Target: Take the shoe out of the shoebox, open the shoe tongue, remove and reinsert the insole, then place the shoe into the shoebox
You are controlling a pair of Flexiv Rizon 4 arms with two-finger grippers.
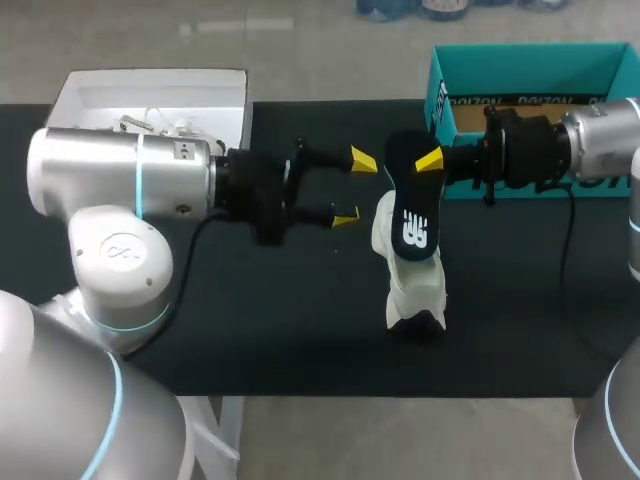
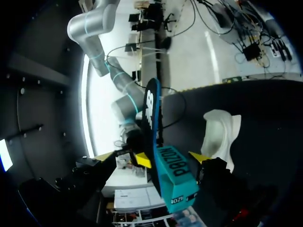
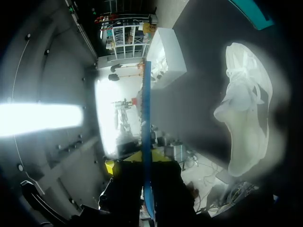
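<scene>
A white shoe (image 1: 410,285) stands on the black table (image 1: 250,330) near the middle. Above it, my right gripper (image 1: 427,162) is shut on the toe end of a black insole (image 1: 410,205), which hangs down in front of the shoe. In the right wrist view the insole (image 3: 146,109) shows edge-on between the fingers of the right gripper (image 3: 144,160), with the shoe (image 3: 246,118) off to one side. My left gripper (image 1: 354,188) is open just left of the insole, with nothing between its fingers. From the left gripper (image 2: 170,159) the insole (image 2: 150,111) is straight ahead and the shoe (image 2: 220,135) beside it.
The teal shoebox (image 1: 530,70) stands open at the back right, behind my right wrist, and shows beyond the insole as the teal shoebox (image 2: 175,177) in the left wrist view. A white box (image 1: 150,100) with small items sits at the back left.
</scene>
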